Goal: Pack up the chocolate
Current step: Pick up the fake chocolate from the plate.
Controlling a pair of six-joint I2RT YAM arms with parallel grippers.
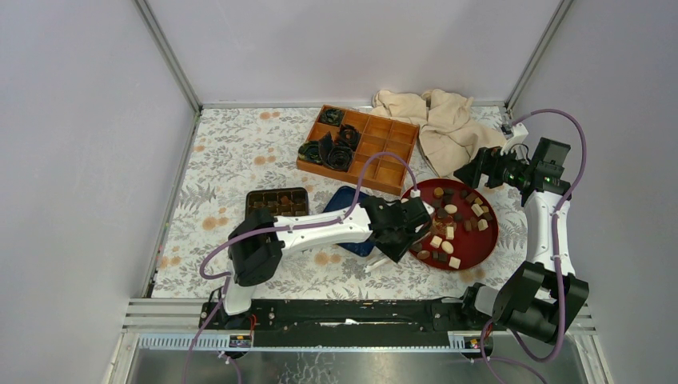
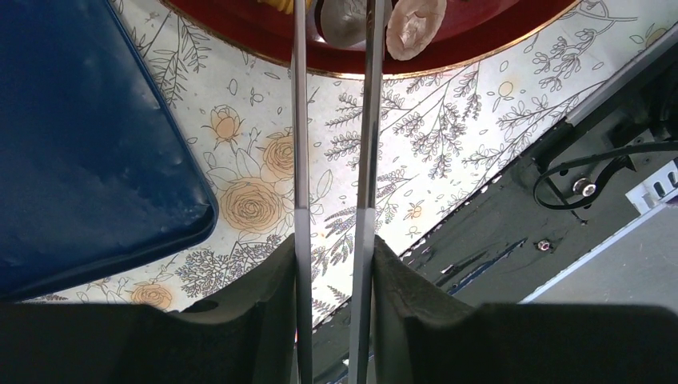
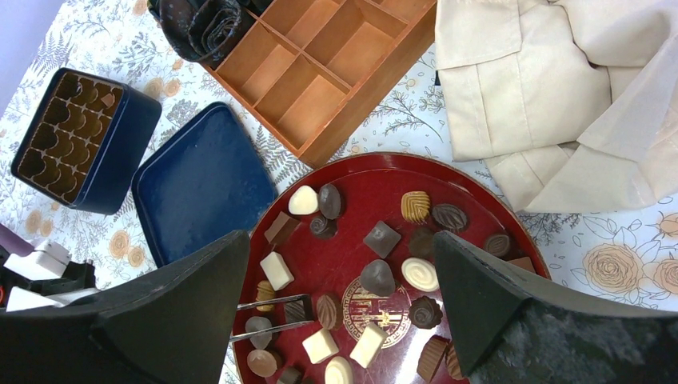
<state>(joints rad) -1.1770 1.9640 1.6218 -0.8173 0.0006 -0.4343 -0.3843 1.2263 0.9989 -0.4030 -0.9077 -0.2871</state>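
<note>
The left claw (image 2: 336, 12) has two long, thin metal blades (image 2: 301, 120). They run side by side with only a narrow gap between them, low over the flowery tablecloth (image 2: 432, 144). Their tips reach over the near edge of a round red plate (image 3: 360, 184). One dark brown square chocolate (image 2: 342, 20) sits right between the tips and fills the gap. It lies on the plate. I cannot tell if the blades are squeezing it or only standing on each side of it. A pale tan piece (image 2: 414, 28) lies nearby, outside the blades.

All the other chocolates are on the red plate too, spread out in ones. Some are dark brown, some light brown and some white. Some are round, some oval and some square.

The right claw (image 3: 340, 240) hangs above the far right side of the plate. Its two black fingers (image 3: 192, 304) are spread wide and hold nothing.

A flat blue lid (image 3: 200, 184) lies just beside the plate on its left. A blue tin (image 3: 120, 152) sits next to the lid, with a brown tray of little pockets inside. Behind the plate is a wooden box (image 3: 320, 72) cut into many small sections. Crumpled black paper cups (image 1: 332, 148) sit in its left sections. A cream cloth (image 3: 544, 96) lies bunched up beside the right end of the box, near the far edge of the plate.
</note>
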